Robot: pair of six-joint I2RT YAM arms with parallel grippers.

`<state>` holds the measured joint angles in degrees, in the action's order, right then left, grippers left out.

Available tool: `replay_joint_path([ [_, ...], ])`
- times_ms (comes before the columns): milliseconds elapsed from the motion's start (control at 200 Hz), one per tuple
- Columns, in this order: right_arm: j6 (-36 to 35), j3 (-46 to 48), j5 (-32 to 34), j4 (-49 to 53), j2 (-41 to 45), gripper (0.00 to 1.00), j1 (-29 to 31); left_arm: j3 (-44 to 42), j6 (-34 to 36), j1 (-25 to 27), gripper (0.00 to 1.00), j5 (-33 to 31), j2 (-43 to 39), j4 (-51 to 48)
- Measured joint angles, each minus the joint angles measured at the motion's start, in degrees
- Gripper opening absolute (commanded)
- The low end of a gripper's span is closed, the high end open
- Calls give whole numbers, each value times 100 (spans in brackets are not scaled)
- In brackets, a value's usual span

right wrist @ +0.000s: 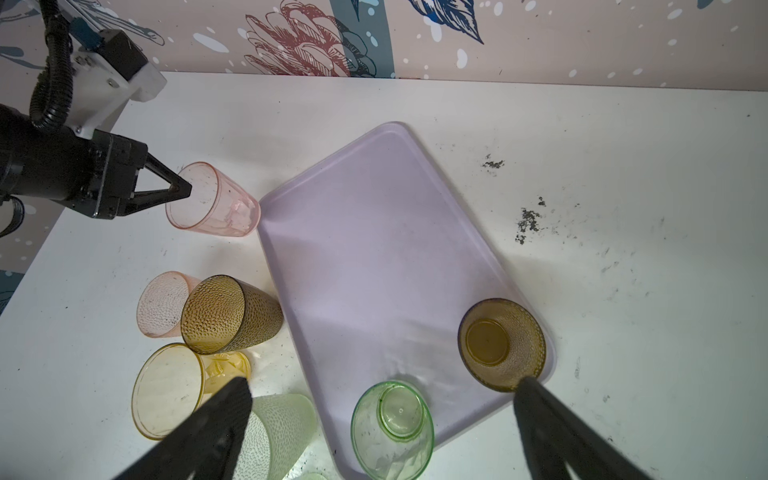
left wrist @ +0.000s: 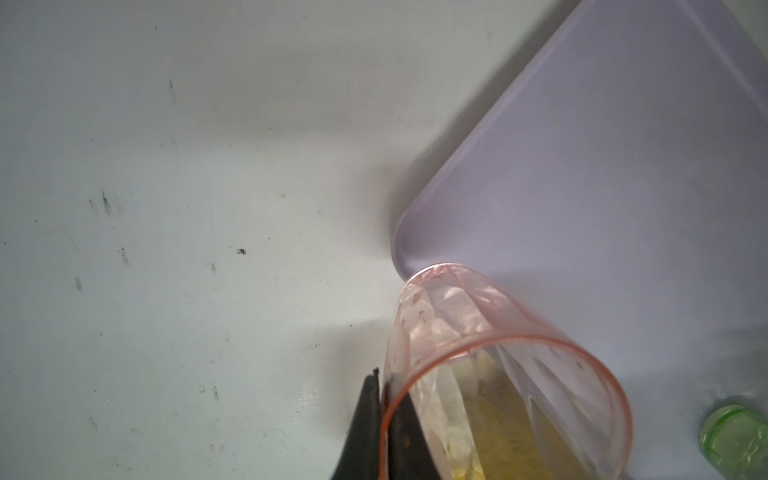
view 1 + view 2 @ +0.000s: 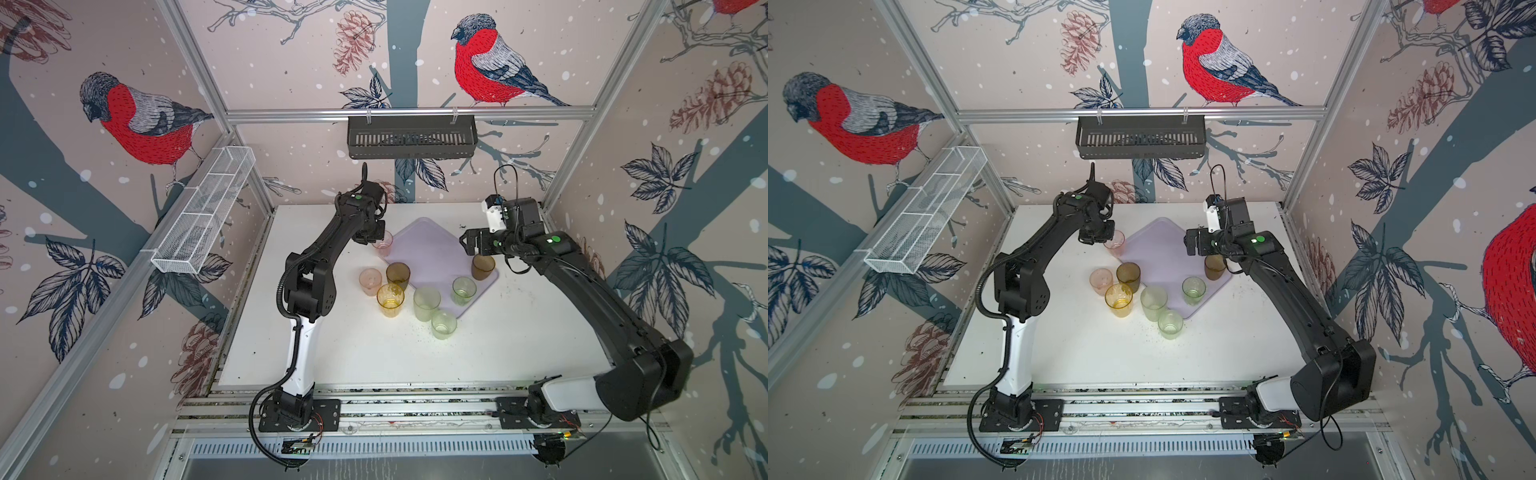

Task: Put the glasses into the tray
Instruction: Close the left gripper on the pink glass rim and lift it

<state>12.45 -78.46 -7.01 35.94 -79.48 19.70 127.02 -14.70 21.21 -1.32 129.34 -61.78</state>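
While my left gripper pinches the rim of a smooth pink glass, tilted at the corner of the flat lilac tray, that arm reaches forward with its elbow bent. On the tray stand a dimpled brown glass and a smooth green glass. Beside it on the white table cluster a dimpled pink glass, a second brown glass, an amber glass and two frosted glasses. My right gripper hovers above the tray, jaws spread wide, holding nothing.
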Motion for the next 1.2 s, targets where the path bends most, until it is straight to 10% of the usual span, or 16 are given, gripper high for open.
replay_joint_path([
  [1201, 0, 61, -188, -66, -44, 100, -341, 1080, -450, 337, 0, 254, 866, -42],
])
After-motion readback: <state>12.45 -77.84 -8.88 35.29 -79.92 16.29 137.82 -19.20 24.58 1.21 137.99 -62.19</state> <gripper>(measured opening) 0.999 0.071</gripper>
